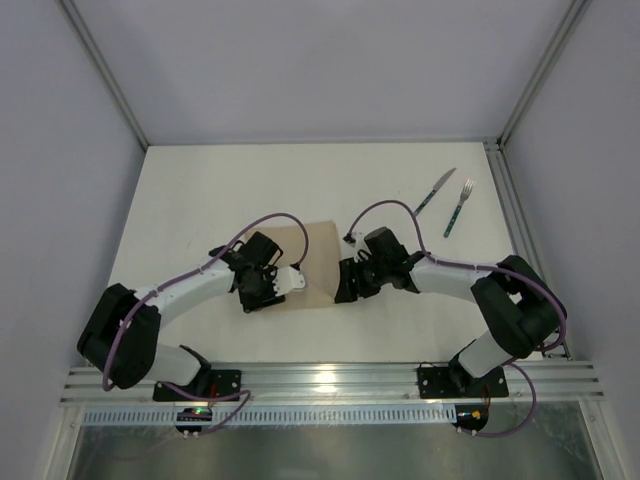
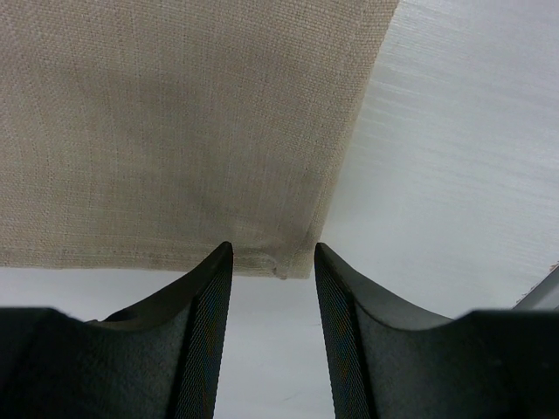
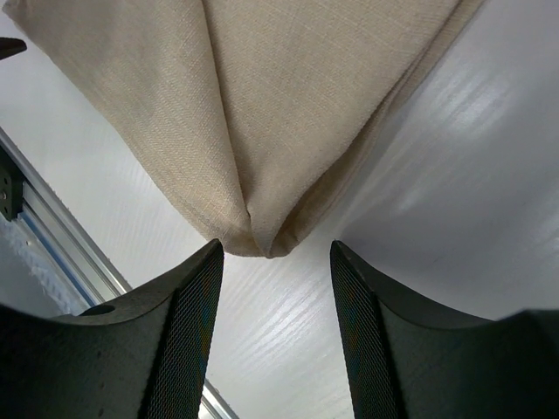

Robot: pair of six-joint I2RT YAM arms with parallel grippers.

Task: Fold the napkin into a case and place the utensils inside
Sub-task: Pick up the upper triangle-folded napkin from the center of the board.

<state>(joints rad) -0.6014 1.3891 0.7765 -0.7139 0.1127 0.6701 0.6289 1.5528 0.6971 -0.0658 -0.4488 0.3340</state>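
Two grippers, both holding nothing. Left gripper [image 2: 272, 260]: jaws moderately apart, a hemmed corner of the napkin [image 1: 312, 258] just ahead of the gap, not pinched. Right gripper [image 3: 275, 258]: same, jaws apart, a folded point of cloth just short of the tips. Napkin lies on the counter [image 1: 200, 200] between my two wrists, doubled over, not a pouch yet. Knife [image 1: 436, 190] and fork [image 1: 459, 207] lie side by side at the far right, well apart from it.

Handling guess: beige plain-weave cloth, matte, light and floppy. It will sag and drag rather than hold shape. Layers on my right side look stacked and may slip past each other, so pinch all of them at the point. On the left, take the stitched corner, where the edge is flat. Counter looks smooth and white, so cloth may slide when pulled. Knife and fork: thin rigid metal, dark teal handles, low profile, likely fiddly to lift off the flat.
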